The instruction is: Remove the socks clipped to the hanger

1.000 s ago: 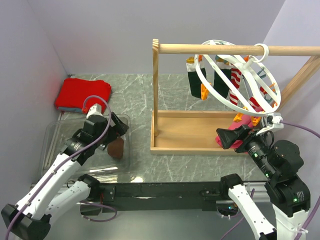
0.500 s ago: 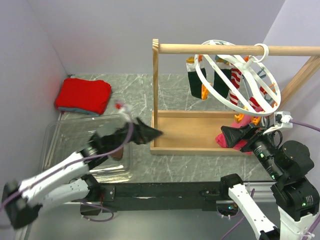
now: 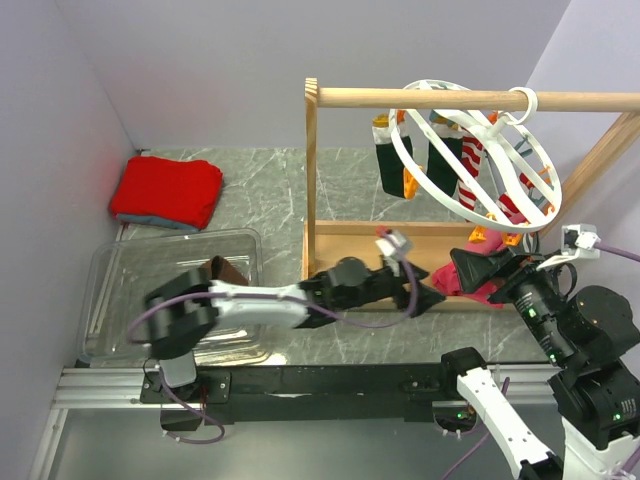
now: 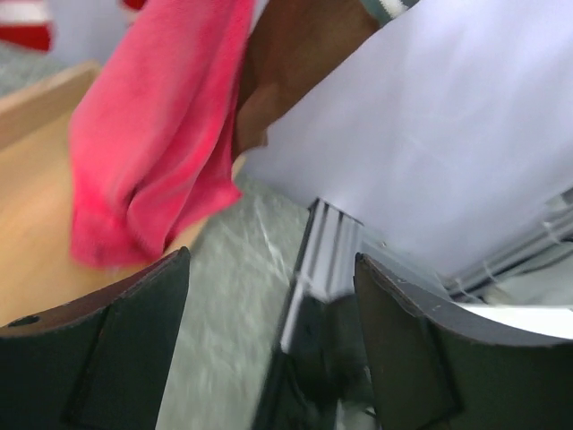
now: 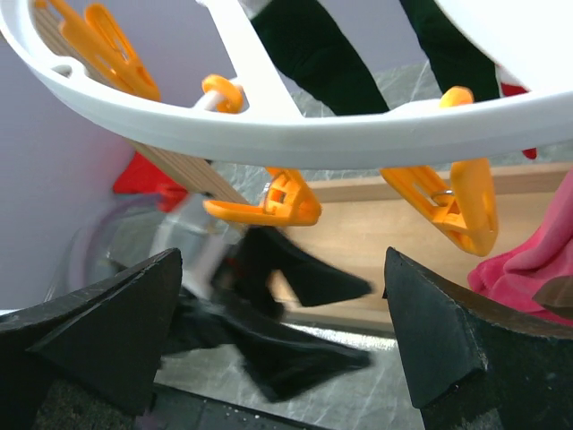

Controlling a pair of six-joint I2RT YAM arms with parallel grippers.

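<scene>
The white ring hanger (image 3: 478, 150) hangs by its hook from the wooden rail (image 3: 420, 98). Dark green socks (image 3: 390, 160) and red-and-white striped socks (image 3: 470, 165) are clipped to it. In the right wrist view the ring (image 5: 313, 134) crosses the top, with orange clips (image 5: 269, 206) and dark green socks (image 5: 313, 54). My left gripper (image 3: 428, 296) is open and empty, reaching low along the frame's front towards the pink cloth (image 3: 482, 270). My right gripper (image 3: 455, 272) is open and empty, just below the ring's near rim. A brown-ended sock (image 3: 225, 270) lies in the clear tub (image 3: 110, 270).
The wooden frame's base (image 3: 360, 255) lies under the hanger, with an upright post (image 3: 311, 180) at its left. The pink cloth (image 4: 152, 152) hangs from the ring above the base, close ahead of the left fingers. A folded red cloth (image 3: 165, 190) lies at the back left.
My left arm has swung from over the clear tub far to the right, along the frame's front, and shows blurred below the ring. The right gripper has shifted only slightly.
</scene>
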